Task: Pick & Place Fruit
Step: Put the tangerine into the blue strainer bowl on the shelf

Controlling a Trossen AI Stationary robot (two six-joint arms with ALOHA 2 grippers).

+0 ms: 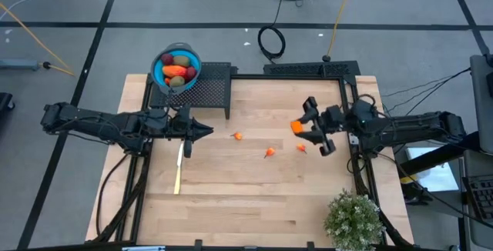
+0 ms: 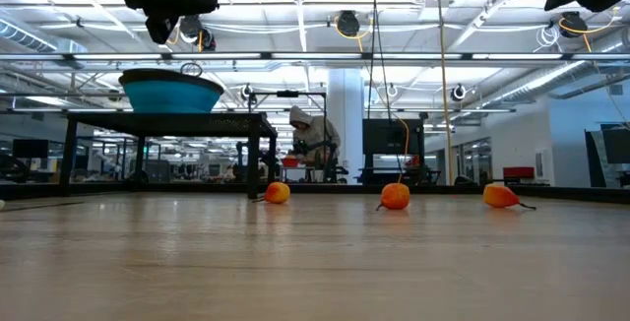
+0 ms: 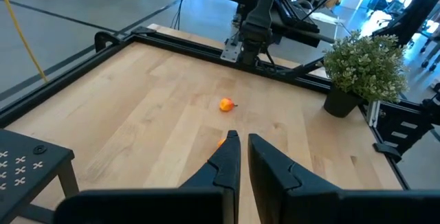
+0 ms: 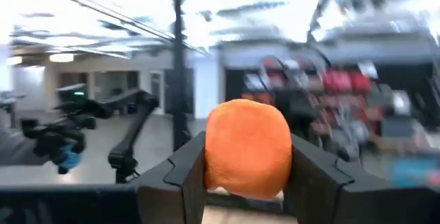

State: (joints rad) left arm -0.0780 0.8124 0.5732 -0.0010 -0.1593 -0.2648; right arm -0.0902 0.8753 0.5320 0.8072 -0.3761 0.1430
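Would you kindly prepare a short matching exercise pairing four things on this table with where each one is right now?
Things:
1. blue bowl
2. knife
3. orange fruit piece
4. potted plant

Places:
A. flat on the wood, near the left pincer
B. clamped in the right pincer, lifted above the table
C. on the black stand at the table's far left corner, holding fruit
D. at the table's near right corner

Pairs: 1-C, 2-A, 3-B, 4-D
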